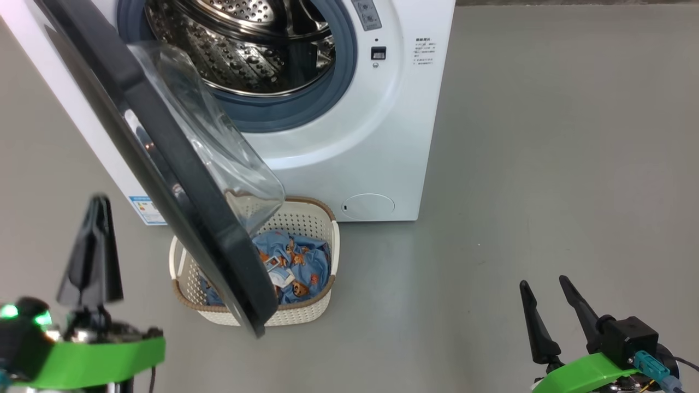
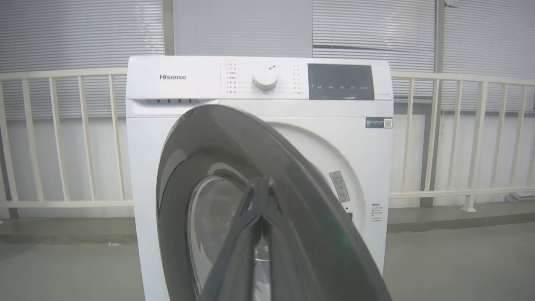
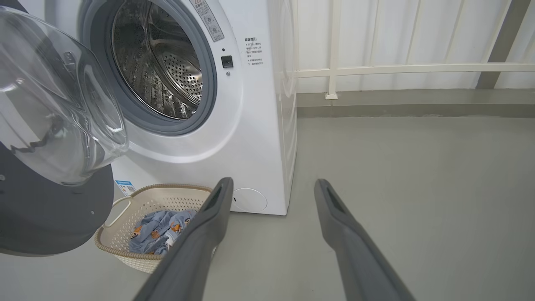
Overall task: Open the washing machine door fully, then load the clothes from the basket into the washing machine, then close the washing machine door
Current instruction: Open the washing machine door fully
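The washing machine door (image 1: 180, 180) is standing half open, its rim reaching near over the basket (image 1: 322, 297) of clothes (image 1: 300, 262). The left claw (image 1: 100, 203), clenched on nothing, is hovering nearer, left of the door; the right claw (image 1: 544, 282) is hanging released, well to the right.

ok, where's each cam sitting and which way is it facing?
Head: on the head, facing forward and down at the washing machine, its partly open door and the basket; left jaws shut lower left, right jaws open lower right.
Left wrist: along the shut left jaws, facing the door's outer side and the control dial.
Right wrist: low, along the open right jaws, toward the drum and floor.
Shared: head and right wrist both show the clothes in the basket.
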You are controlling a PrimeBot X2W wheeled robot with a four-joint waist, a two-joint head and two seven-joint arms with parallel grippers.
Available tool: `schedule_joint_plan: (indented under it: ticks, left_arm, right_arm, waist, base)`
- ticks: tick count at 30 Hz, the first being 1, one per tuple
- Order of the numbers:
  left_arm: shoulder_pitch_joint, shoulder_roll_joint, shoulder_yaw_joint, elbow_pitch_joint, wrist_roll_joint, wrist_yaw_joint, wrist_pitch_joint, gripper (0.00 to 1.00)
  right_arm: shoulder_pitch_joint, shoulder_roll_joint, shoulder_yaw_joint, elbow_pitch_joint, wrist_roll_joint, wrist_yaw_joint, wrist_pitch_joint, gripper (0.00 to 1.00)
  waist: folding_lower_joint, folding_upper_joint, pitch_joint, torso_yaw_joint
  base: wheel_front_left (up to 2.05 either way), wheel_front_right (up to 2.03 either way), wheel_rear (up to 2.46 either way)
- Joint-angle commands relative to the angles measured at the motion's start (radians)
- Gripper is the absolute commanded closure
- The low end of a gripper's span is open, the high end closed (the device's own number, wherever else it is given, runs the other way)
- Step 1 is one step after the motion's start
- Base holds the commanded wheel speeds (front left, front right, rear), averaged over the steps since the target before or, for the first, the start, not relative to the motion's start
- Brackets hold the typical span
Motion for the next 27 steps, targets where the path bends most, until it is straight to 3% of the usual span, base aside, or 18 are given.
schedule_joint_plan:
  ticks: [1, 6, 14, 22, 27]
  left_arm:
    - [-0.063, 0.031, 0.023, -0.063, 0.014, -0.002, -0.006, 1.00]
    - [-0.129, 0.064, -0.045, -0.165, 0.040, -0.002, -0.006, 1.00]
    - [-0.178, 0.079, -0.259, -0.229, 0.046, -0.002, -0.006, 1.00]
    - [-0.151, 0.066, -0.461, -0.159, 0.034, -0.002, -0.006, 1.00]
    - [-0.125, 0.052, -0.539, -0.093, 0.019, -0.002, -0.006, 1.00]
  right_arm:
    - [-0.022, -0.001, 0.023, -0.018, 0.018, 0.006, -0.012, 0.00]
    - [-0.025, -0.001, 0.025, -0.007, 0.023, 0.006, -0.012, 0.00]
    - [-0.024, -0.001, 0.031, 0.000, 0.028, 0.006, -0.012, 0.00]
    - [-0.023, -0.002, 0.051, 0.008, 0.034, 0.006, -0.012, 0.00]
    - [-0.023, -0.009, 0.064, 0.014, 0.044, 0.006, -0.012, 0.00]
  waist:
    - [-0.0001, 0.0000, -0.001, 0.001]
    - [-0.0001, 0.0000, -0.001, -0.001]
    - [-0.0001, 0.0000, -0.001, -0.009]
    - [-0.0001, 0.0000, 0.004, -0.011]
    - [-0.0001, 0.0000, 0.006, -0.009]
  base:
    - [0.00, 0.00, 0.00]
    - [0.00, 0.00, 0.00]
    - [0.00, 0.00, 0.00]
    - [0.00, 0.00, 0.00]
    - [0.00, 0.00, 0.00]
